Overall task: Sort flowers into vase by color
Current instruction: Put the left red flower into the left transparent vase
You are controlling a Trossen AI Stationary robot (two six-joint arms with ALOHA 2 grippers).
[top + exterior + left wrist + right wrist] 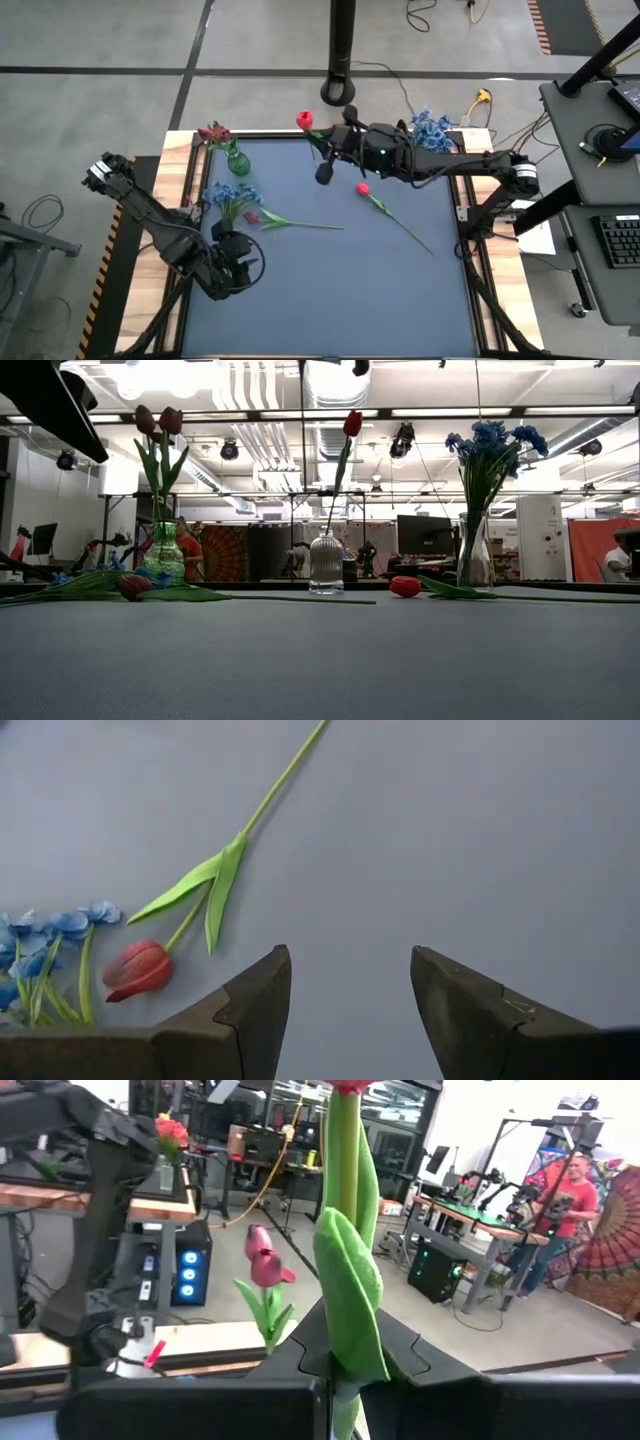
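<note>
My right gripper is high over the mat's far middle, shut on a red tulip. Three vases stand along the far side: a green one with dark maroon blooms, a clear ribbed one with a red tulip, and a clear one with blue blossoms. Flat on the mat lie a blue bunch, a dark red tulip and a red tulip. My left gripper hovers open just near of the dark red tulip. My right gripper pinches the red tulip's green stem between its two fingers, where a leaf lies against it. The fingers reach in about level from the table's right side and lie across the stem. The stem stands upright with the bud above the fingers; its lower end is hidden.
A wooden frame borders the blue mat, whose near half is bare. A camera post stands behind the far edge. Beyond the table are a desk with a keyboard and people in the room.
</note>
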